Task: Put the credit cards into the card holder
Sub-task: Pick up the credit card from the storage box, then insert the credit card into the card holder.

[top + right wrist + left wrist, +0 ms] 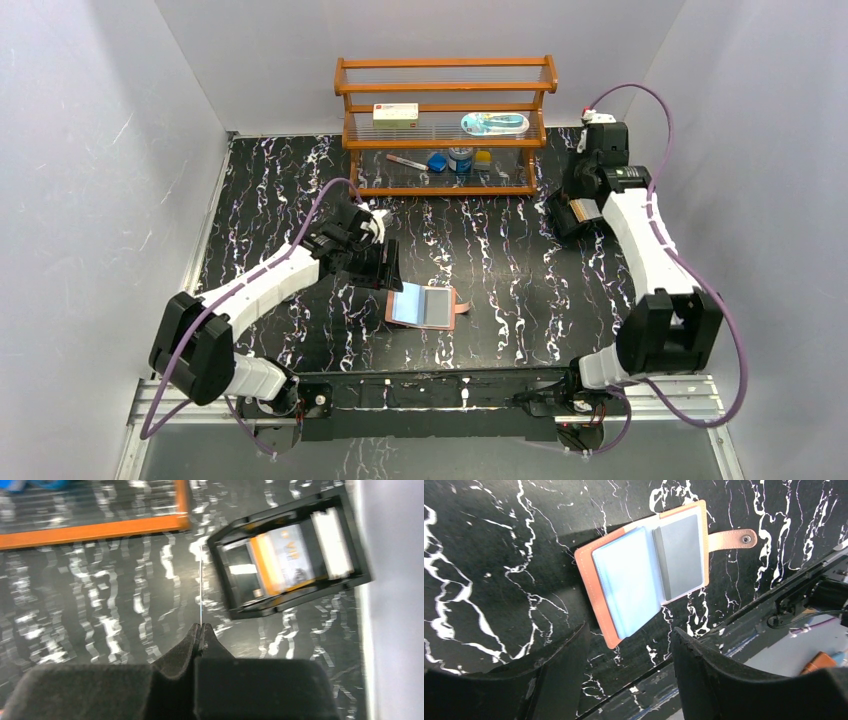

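Credit card [200,585] edge-on in right hand [201,628], wrist view only.

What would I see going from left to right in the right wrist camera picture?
wooden shelf → thin credit card, held edge-on by the right gripper → black tray
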